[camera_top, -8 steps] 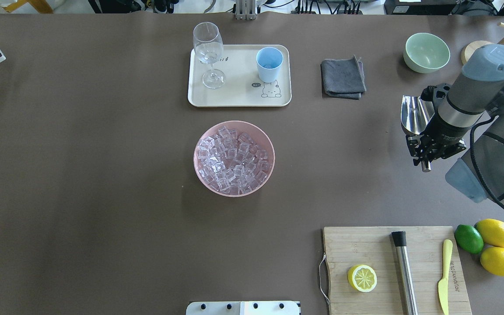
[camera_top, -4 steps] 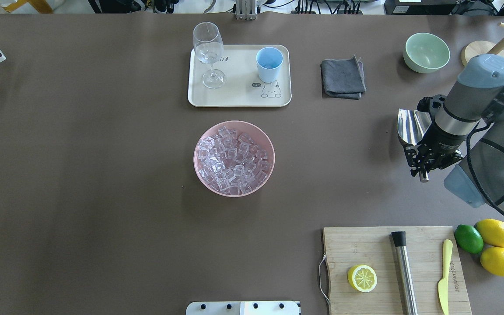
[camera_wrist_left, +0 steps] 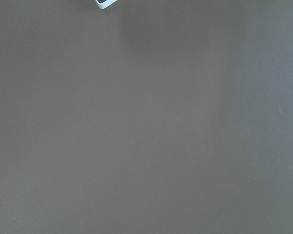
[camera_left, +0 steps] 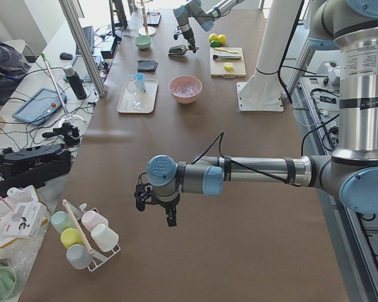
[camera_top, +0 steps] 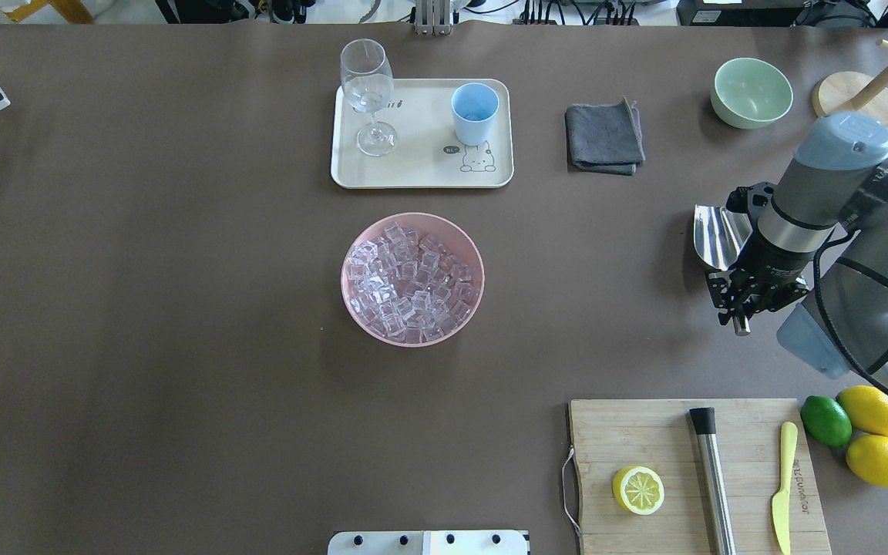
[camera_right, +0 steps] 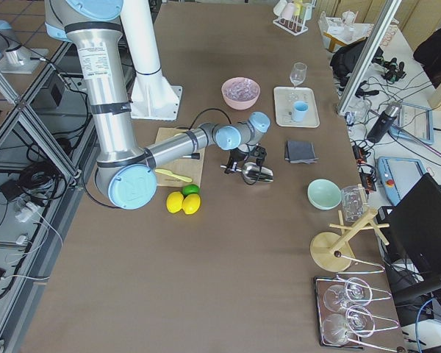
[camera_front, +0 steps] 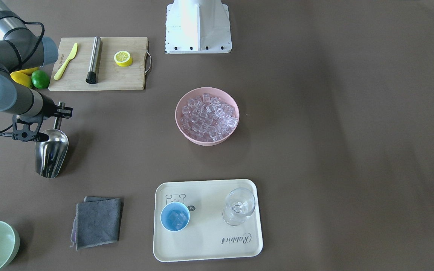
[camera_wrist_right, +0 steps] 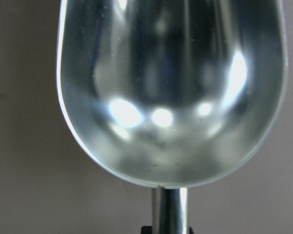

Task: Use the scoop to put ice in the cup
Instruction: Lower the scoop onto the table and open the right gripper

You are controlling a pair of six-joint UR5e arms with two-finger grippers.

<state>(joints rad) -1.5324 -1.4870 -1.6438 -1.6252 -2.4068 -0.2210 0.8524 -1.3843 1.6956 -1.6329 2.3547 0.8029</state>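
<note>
My right gripper is around the short handle of the shiny steel scoop, low over the table at the right. The front view shows the gripper and the scoop with its trough pointing away from the robot. The right wrist view shows the trough empty. The light-blue cup stands on the cream tray and holds a few ice cubes. Many ice cubes fill a pink bowl. My left gripper shows only in the exterior left view; I cannot tell its state.
A wine glass shares the tray. A grey cloth and pale green bowl lie beyond the scoop. Nearer the robot is a cutting board with half lemon, steel cylinder and yellow knife; lime and lemons beside it.
My right arm has moved toward the robot and slightly left, carrying the scoop with it and lower toward the table. The grip on the handle is starting to open.
</note>
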